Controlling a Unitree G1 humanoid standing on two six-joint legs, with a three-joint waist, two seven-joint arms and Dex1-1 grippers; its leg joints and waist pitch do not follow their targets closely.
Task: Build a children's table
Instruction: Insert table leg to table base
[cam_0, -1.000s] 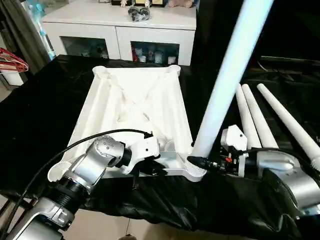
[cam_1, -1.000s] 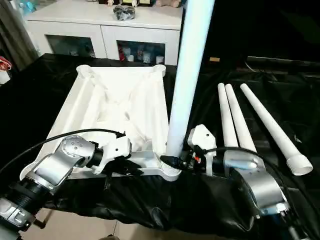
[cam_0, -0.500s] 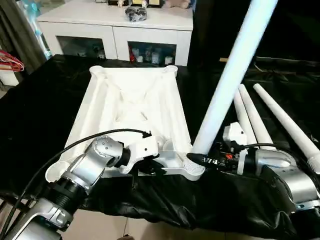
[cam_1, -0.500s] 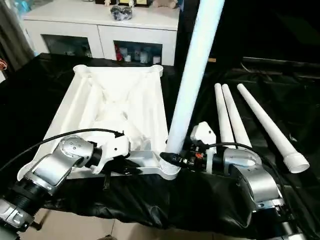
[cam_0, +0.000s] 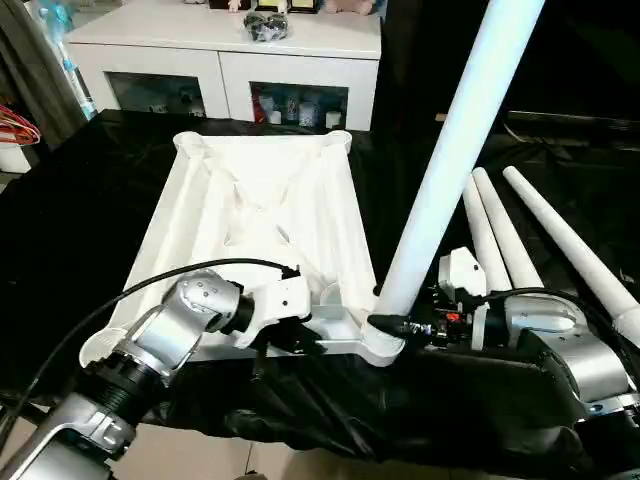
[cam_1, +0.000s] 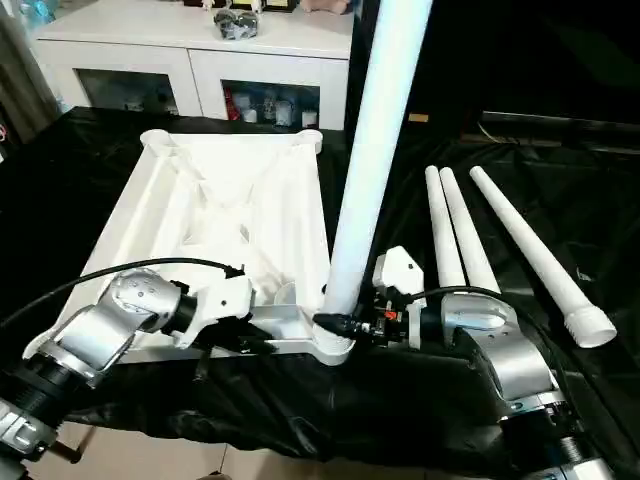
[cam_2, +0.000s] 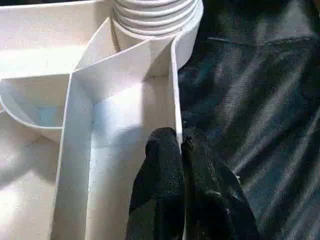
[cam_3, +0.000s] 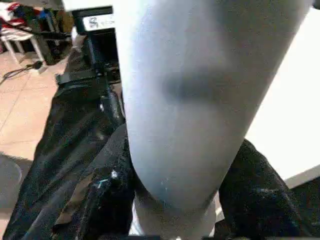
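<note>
The white tabletop lies upside down on a black-draped table, its ribbed hollow underside facing up. One long white leg stands in the tabletop's near corner socket on the robot's right, leaning away from the tabletop toward the right. The right claw grips this leg just above the socket, its black fingers spread about halfway and pressed against either side of the round shaft. The left claw sits at the tabletop's near edge, just beside that same socket, its fingers nearly closed and pinching the thin upright rim wall of the tabletop between them. Three more legs lie side by side on the black cloth to the right of the tabletop, well apart from it. Beyond the far end of the tabletop stands a white cabinet with glass doors.
</note>
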